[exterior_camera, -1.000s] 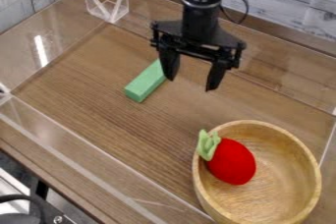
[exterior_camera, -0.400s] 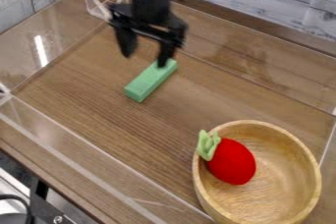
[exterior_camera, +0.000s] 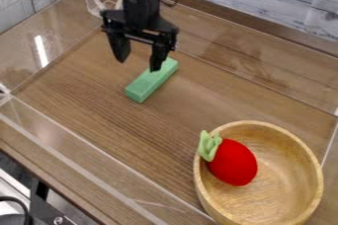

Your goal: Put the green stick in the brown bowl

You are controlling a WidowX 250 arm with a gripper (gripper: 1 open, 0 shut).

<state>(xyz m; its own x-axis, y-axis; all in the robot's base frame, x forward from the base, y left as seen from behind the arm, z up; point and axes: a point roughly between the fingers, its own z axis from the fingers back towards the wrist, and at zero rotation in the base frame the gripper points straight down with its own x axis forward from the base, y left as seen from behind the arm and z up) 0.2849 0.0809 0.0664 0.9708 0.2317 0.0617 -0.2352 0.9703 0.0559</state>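
The green stick [exterior_camera: 150,80] lies flat on the wooden table, running diagonally left of centre. My gripper [exterior_camera: 138,55] hangs just above and behind the stick's far end, pointing straight down. Its black fingers are spread open with nothing between them. The brown bowl [exterior_camera: 298,191] sits at the lower right corner, well away from the gripper. A red strawberry toy [exterior_camera: 232,161] with a green leaf rests inside the bowl.
Clear acrylic walls [exterior_camera: 40,41] fence the table on the left, front and back. A small clear stand [exterior_camera: 95,2] sits at the back left, close behind the arm.
The gripper has travelled left across the table, from right of the stick to just above its far end, and sunk slightly. It stayed open. Stick, bowl and strawberry have not moved.
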